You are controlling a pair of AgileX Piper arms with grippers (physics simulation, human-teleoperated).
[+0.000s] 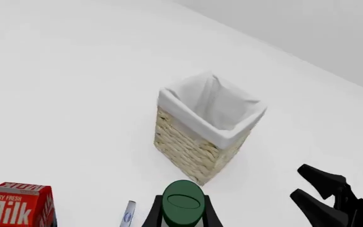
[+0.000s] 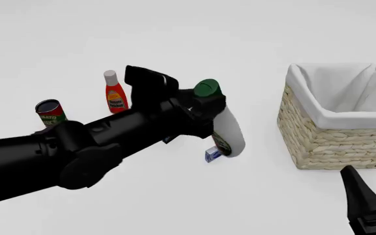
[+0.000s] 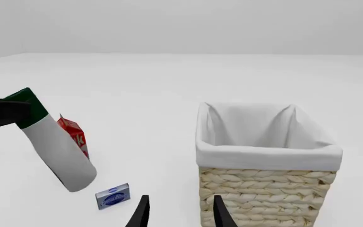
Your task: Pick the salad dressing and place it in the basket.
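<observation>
White salad dressing (image 2: pixel 229 129) hangs tilted in my left gripper's (image 2: pixel 201 105) clamp, basket (image 2: pixel 318 142) at three o'clock; right gripper (image 3: pixel 178 213) spread, idle.

salad dressing (image 2: pixel 230 131) left of basket (image 2: pixel 318 142) | ketchup bottle (image 2: pixel 114 93), can (image 2: pixel 49 112) far left

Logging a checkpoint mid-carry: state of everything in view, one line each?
Salad dressing: capped, tilted, lifted off the table, held near the cap.
Left gripper: shut on the salad dressing.
Right gripper: open, holding nothing.
Basket: upright, nothing visible inside.
Red bottle: upright, capped.
Can: upright.
Milk carton: upright.
Small blue box: on the table.
</observation>
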